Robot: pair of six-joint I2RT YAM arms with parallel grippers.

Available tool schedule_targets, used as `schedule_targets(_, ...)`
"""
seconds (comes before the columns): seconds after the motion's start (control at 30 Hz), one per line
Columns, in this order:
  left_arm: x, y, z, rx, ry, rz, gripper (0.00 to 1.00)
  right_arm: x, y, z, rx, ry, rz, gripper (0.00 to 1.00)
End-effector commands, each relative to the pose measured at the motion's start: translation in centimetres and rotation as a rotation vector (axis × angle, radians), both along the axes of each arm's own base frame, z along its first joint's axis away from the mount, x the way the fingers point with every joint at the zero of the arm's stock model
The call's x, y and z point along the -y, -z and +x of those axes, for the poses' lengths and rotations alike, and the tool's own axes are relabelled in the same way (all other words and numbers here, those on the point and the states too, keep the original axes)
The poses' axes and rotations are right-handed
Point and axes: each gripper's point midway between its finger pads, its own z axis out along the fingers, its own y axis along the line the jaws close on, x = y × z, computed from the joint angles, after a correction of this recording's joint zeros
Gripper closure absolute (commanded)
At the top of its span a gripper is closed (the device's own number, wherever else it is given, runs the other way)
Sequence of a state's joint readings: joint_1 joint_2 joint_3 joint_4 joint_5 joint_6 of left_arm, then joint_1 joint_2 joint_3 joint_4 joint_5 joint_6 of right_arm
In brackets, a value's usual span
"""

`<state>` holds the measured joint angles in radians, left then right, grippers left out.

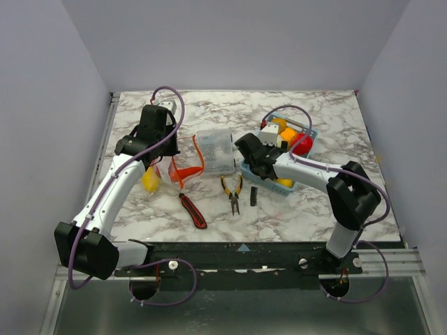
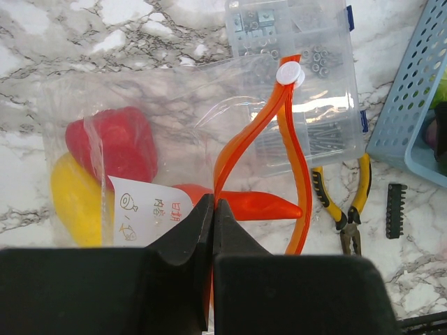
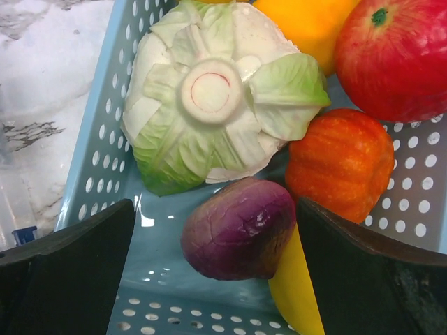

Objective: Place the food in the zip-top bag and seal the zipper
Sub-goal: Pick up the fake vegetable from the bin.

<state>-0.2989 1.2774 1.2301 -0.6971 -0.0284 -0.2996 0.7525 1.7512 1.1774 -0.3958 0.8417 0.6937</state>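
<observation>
Your left gripper (image 2: 213,209) is pinched closed on the mouth edge of the zip-top bag (image 2: 174,105). In the top view the bag lies at 9 o'clock of the compartment box (image 2: 293,42).

Bag: clear, crumpled, white label. A red piece (image 2: 115,143) and a yellow piece (image 2: 77,202) are inside.

Zipper (image 2: 297,160): orange strip, bowed open, white slider at its 12 o'clock end.

Your right gripper (image 3: 215,209) is spread wide inside the blue basket (image 3: 98,139). The purple piece (image 3: 237,230) sits between its fingers, ungripped.
</observation>
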Motion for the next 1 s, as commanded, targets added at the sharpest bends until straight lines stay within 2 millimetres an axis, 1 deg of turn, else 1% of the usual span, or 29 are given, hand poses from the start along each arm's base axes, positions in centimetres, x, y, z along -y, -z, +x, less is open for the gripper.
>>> schedule_targets(0.0, 0.2, -0.4, 0.0, 0.017, 0.005, -0.012, 1.0, 0.3, 1.0, 0.4, -0.037, 0.015, -0.026, 0.0)
schedule_targets(0.13, 0.3, -0.5, 0.0, 0.018, 0.008, -0.016, 1.0, 0.7, 1.9, 0.2, -0.06, 0.031, -0.045, 0.03)
schedule_targets(0.23, 0.4, -0.5, -0.1, 0.018, 0.01, -0.018, 1.0, 0.7, 2.2, 0.0, -0.076, 0.033, -0.044, 0.09)
schedule_targets(0.37, 0.4, -0.5, -0.1, 0.018, 0.011, -0.019, 1.0, 0.4, 2.1, -0.2, -0.087, 0.019, -0.027, 0.22)
schedule_targets(0.4, 0.4, -0.4, -0.1, 0.016, 0.012, -0.018, 1.0, 0.3, 1.9, -0.1, -0.082, 0.013, -0.023, 0.27)
schedule_targets(0.43, 0.4, -0.4, -0.1, 0.016, 0.012, -0.018, 1.0, 0.1, 1.7, 0.0, -0.078, 0.008, -0.018, 0.35)
schedule_targets(0.5, 0.4, -0.4, -0.1, 0.015, 0.01, -0.017, 1.0, -0.1, 0.8, 0.2, -0.061, 0.002, -0.002, 0.5)
schedule_targets(0.57, 0.3, -0.4, 0.0, 0.016, 0.009, -0.016, 1.0, -0.4, -0.4, 0.5, -0.036, -0.009, 0.014, 0.59)
schedule_targets(0.7, 0.3, -0.4, 0.0, 0.015, 0.009, -0.016, 1.0, -0.9, -3.6, 1.1, 0.016, -0.032, 0.046, 0.77)
schedule_targets(0.8, 0.4, -0.3, 0.0, 0.013, 0.01, -0.016, 1.0, -1.6, -5.8, 1.3, 0.051, -0.05, 0.107, 0.85)
schedule_targets(0.87, 0.4, -0.4, 0.0, 0.013, 0.014, -0.02, 1.0, -2.6, -7.5, 1.3, 0.083, -0.082, 0.187, 0.88)
schedule_targets(0.9, 0.5, -0.4, 0.0, 0.011, 0.016, -0.02, 1.0, -3.5, -8.1, 1.2, 0.087, -0.113, 0.24, 0.88)
schedule_targets(0.93, 0.5, -0.4, -0.1, 0.012, 0.015, -0.022, 1.0, -4.6, -9.1, 1.2, 0.104, -0.161, 0.302, 0.88)
schedule_targets(0.97, 0.5, -0.4, 0.0, 0.012, 0.017, -0.022, 1.0, -6.1, -9.6, 0.9, 0.106, -0.22, 0.364, 0.88)
